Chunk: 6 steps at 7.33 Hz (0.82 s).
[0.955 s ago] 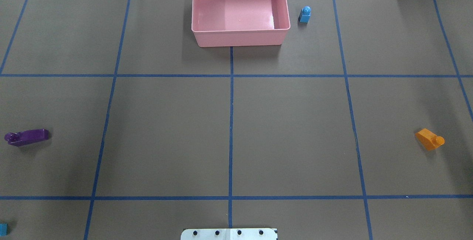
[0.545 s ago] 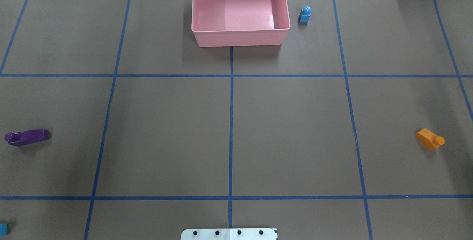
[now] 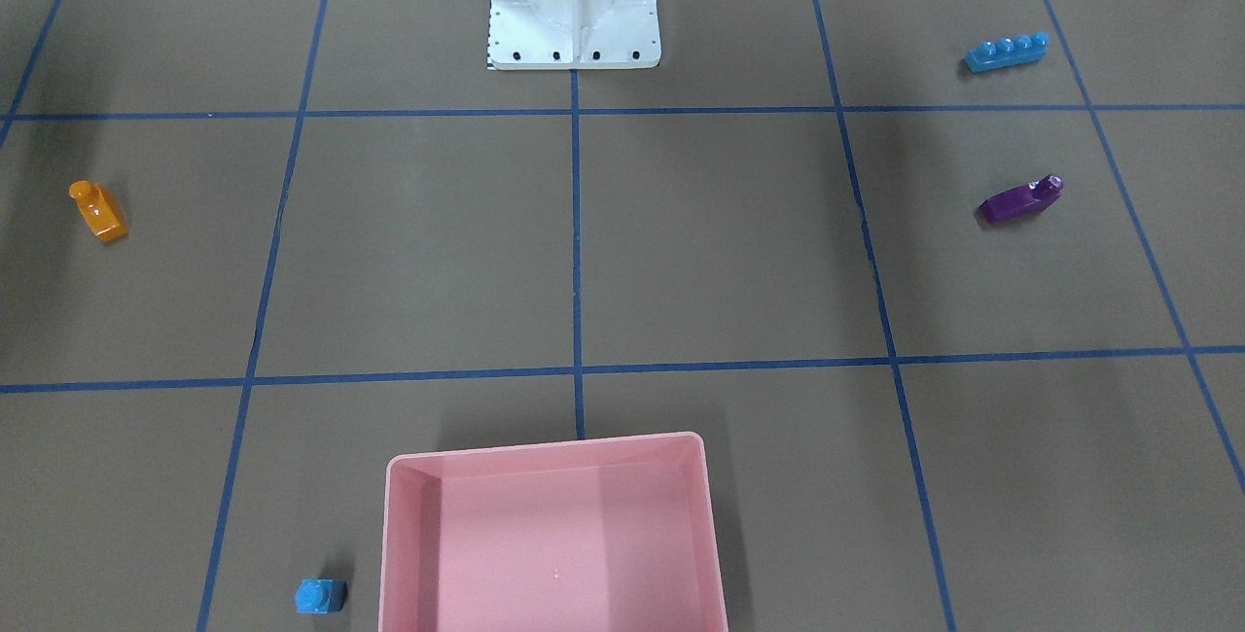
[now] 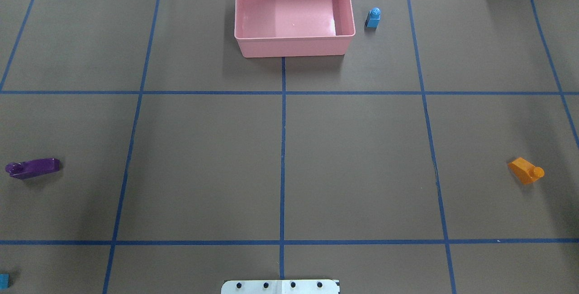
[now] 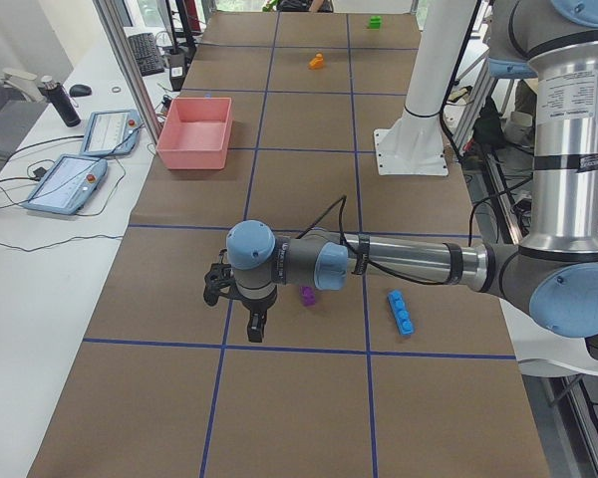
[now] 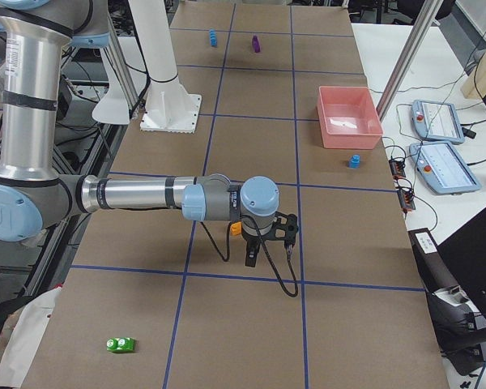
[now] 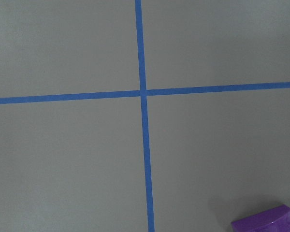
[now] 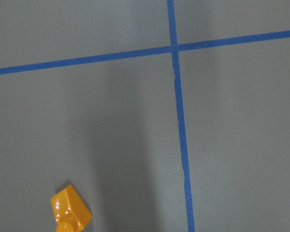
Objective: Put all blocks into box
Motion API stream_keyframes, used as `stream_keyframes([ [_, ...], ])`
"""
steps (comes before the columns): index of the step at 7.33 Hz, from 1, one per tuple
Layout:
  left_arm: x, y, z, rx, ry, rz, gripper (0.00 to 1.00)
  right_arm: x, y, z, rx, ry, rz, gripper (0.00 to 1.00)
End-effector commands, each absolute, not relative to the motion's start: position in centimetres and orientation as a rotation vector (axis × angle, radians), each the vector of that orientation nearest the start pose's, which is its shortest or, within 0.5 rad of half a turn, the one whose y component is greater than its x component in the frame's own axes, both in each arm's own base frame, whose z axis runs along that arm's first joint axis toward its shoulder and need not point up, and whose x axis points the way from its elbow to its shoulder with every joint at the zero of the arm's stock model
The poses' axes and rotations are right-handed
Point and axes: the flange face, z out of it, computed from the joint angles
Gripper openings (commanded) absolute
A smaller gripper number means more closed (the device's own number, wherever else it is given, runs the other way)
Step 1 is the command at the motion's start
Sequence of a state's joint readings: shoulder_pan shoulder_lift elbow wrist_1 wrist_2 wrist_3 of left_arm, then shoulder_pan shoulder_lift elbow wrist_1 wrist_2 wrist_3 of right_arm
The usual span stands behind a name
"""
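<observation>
The empty pink box (image 4: pixel 294 45) stands at the far middle of the table, with the small blue brick (image 4: pixel 373 18) just to its right. The purple brick (image 4: pixel 32 168) lies at the left and shows at the lower edge of the left wrist view (image 7: pixel 266 223). The long blue brick (image 3: pixel 1007 52) lies near it. The orange brick (image 4: pixel 525 170) lies at the right and shows in the right wrist view (image 8: pixel 70 212). The green brick (image 6: pixel 120 344) lies beyond it. My left gripper (image 5: pixel 256 329) hangs beside the purple brick. My right gripper (image 6: pixel 249 258) hangs beside the orange brick. Both are open.
The white base plate (image 4: pixel 280 286) sits at the near middle edge. Blue tape lines mark a grid on the brown table cover. Tablets and cables (image 6: pixel 437 162) lie on the side table past the box.
</observation>
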<state>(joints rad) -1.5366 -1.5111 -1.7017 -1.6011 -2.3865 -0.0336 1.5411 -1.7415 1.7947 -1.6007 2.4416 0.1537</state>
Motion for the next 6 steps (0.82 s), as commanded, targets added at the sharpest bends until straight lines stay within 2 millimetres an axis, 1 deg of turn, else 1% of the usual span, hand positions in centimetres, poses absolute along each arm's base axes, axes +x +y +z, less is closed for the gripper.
stream_keyframes([
  [1, -4.0, -47.5, 61.2, 0.085, 0.863, 0.055, 1.00, 4.3, -39.2, 63.9, -0.033, -0.893, 0.085, 1.00],
  [2, -3.8, -47.6, 60.9, 0.113, 0.864, 0.069, 1.00, 4.4, -35.7, 65.3, -0.032, -0.897, 0.088, 1.00],
  [3, -3.8, -47.6, 60.7, 0.122, 0.864, 0.073, 1.00, 5.2, -31.8, 68.2, 0.002, -0.791, 0.034, 1.00],
  [4, -3.8, -47.4, 60.6, 0.123, 0.864, 0.074, 1.00, 5.6, -29.1, 70.7, -0.013, -0.741, -0.023, 1.00],
  [5, -3.7, -47.4, 60.0, 0.133, 0.871, 0.080, 1.00, 5.7, -25.8, 72.6, -0.035, -0.740, -0.088, 0.96],
  [6, -3.8, -47.4, 59.8, 0.136, 0.872, 0.080, 1.00, 5.8, -23.0, 73.8, -0.072, -0.745, -0.092, 0.93],
])
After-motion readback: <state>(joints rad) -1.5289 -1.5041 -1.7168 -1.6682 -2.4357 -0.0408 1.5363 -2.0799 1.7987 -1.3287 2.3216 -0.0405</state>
